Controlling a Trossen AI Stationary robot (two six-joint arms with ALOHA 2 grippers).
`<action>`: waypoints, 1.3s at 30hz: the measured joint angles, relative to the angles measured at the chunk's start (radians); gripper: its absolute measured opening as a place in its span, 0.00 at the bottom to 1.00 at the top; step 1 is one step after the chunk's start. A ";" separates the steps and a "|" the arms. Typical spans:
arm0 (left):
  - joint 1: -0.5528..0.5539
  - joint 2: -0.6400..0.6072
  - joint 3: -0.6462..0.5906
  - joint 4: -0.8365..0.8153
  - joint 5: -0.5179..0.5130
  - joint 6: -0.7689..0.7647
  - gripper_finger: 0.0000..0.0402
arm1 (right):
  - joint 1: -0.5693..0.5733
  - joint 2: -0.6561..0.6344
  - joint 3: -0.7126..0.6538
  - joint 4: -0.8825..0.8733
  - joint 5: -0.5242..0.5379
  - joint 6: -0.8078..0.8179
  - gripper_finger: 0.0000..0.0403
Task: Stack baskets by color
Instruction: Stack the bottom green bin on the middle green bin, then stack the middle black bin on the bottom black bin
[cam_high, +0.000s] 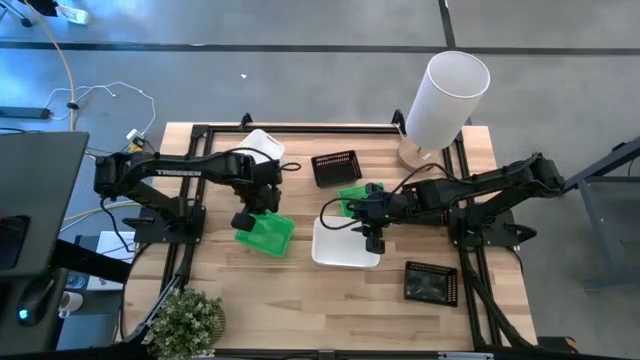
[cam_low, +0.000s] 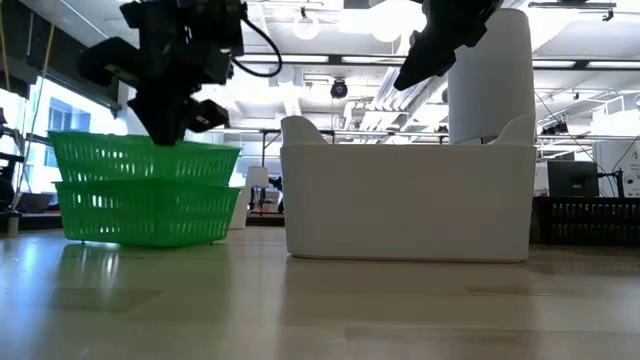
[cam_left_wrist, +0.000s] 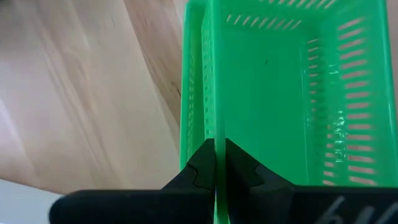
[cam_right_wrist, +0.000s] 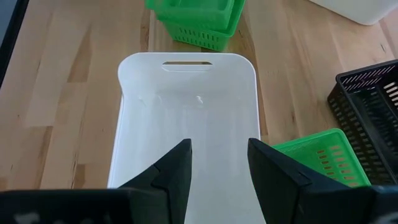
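The left end effector (cam_high: 247, 218) is pinching the far wall of the upper bright green slotted plastic basket (cam_high: 266, 232), jaws clamped together on it, nested in a second green one on the wooden worktop (cam_high: 300, 300). It is sitting slightly cocked, so letting go could be leaving it jammed crooked. The right end effector (cam_right_wrist: 217, 165), fingers apart and empty, is hovering over the smooth white rectangular plastic basket (cam_right_wrist: 186, 124); descending off-centre risks shoving it.
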 joint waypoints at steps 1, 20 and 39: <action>0.000 0.010 0.000 0.000 0.000 0.000 0.00 | 0.000 0.000 0.000 0.000 0.000 0.000 0.36; 0.011 0.093 0.000 0.001 0.019 -0.021 0.07 | 0.000 0.000 0.000 -0.007 -0.004 0.003 0.36; 0.011 0.069 0.000 -0.033 -0.025 -0.055 0.35 | 0.000 0.000 0.000 -0.146 0.021 0.136 0.36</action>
